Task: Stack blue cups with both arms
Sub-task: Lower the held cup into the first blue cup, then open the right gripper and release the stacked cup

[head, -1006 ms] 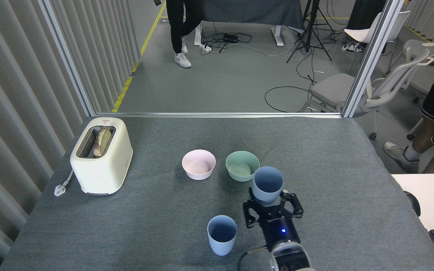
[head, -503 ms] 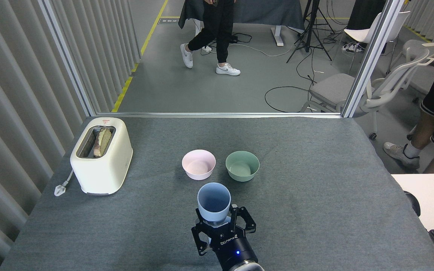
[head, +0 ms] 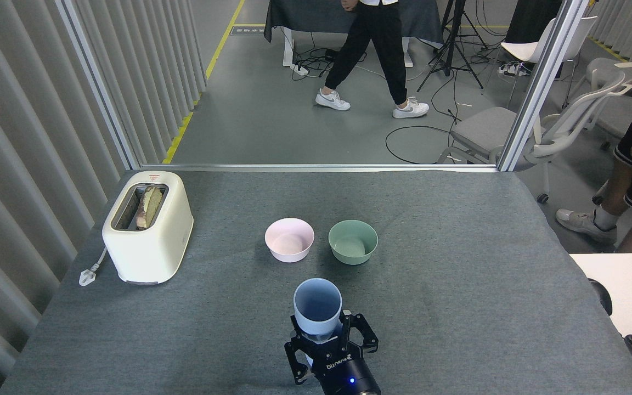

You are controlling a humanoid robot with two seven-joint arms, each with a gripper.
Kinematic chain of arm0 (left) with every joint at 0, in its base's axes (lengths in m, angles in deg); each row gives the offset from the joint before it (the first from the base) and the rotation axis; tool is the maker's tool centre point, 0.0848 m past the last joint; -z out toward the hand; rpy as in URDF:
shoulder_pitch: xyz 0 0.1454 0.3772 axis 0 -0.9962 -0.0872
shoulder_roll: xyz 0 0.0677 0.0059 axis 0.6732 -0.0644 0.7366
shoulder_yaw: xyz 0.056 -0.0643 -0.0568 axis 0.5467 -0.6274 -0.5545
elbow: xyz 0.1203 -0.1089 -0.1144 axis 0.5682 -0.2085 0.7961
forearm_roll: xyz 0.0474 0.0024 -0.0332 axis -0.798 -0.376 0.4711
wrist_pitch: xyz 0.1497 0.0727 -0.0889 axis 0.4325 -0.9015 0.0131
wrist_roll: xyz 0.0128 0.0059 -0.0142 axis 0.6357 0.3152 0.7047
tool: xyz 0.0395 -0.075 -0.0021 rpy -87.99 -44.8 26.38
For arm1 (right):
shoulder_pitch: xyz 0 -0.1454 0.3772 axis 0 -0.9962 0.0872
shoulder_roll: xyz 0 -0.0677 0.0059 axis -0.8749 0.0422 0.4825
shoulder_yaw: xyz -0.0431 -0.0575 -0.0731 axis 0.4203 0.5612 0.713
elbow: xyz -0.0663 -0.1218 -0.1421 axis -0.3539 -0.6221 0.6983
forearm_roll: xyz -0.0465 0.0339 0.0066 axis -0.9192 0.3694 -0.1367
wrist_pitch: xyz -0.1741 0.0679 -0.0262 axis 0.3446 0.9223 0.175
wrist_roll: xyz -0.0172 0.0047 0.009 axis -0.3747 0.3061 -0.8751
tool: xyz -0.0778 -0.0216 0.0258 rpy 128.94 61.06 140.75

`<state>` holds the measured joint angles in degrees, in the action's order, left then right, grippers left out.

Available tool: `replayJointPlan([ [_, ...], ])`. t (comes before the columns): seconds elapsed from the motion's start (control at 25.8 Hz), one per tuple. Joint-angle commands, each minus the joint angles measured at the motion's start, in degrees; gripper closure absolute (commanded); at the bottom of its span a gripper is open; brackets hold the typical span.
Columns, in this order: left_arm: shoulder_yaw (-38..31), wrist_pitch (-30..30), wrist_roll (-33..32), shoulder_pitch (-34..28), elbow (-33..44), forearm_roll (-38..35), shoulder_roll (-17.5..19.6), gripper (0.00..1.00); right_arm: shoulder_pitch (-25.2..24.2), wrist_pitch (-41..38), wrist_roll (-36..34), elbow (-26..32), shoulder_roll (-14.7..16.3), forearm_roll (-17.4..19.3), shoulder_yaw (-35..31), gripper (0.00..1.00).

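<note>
- One blue cup [head: 317, 312] is all that shows right now, upright and mouth up, near the front edge of the grey worktop [head: 458, 274]. The second cup is hidden, probably right beneath this one and behind the arm.
- Risk one: if the held cup is off-centre over the hidden one, its base could catch that rim and tip it over.
- Risk two: letting go too early could leave the cup sitting crooked and let it topple off.
- Left of the action stands a cream toaster [head: 147, 226] with bread in its slot, well apart. Not a hazard, I'd say.
- Behind the cup sit a pink bowl [head: 289, 239] and a green bowl [head: 353, 241], near but clear.
- The right tool [head: 331, 343] has its black fingers closed around the cup's lower part. The left tool is out of sight.
- Cup looks pale blue, matte, handleless, tapering downward, empty inside.
</note>
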<state>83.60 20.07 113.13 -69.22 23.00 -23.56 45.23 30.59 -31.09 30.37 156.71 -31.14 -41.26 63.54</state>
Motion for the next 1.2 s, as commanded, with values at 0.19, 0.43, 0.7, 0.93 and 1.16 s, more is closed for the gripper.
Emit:
replayJointPlan([
  [0.19,-0.07,-0.08,-0.01,0.0,-0.08,0.09,0.0,0.0,-0.56,0.06,-0.87,-0.85,0.03,0.29,-1.91,0.31],
  [0.43,-0.07,-0.08,-0.01,0.09,-0.17,0.53,-0.09,0.0,-0.56,-0.03,-1.83,-2.78,-0.06,0.29,-1.91,0.28],
  [0.7,-0.07,-0.08,0.08,0.09,-0.26,0.61,-0.09,0.0,-0.56,-0.21,-2.54,-4.19,-0.77,0.47,-1.91,0.0],
  [0.93,-0.16,-0.08,0.08,0.09,-0.52,0.53,0.0,0.0,-0.91,-0.56,-14.58,2.32,-0.85,2.14,-2.0,0.0],
  [1.16,-0.25,-0.08,0.08,0.09,-0.52,1.4,0.0,0.0,-2.5,-0.21,-16.42,6.62,0.03,5.21,-8.94,0.0],
])
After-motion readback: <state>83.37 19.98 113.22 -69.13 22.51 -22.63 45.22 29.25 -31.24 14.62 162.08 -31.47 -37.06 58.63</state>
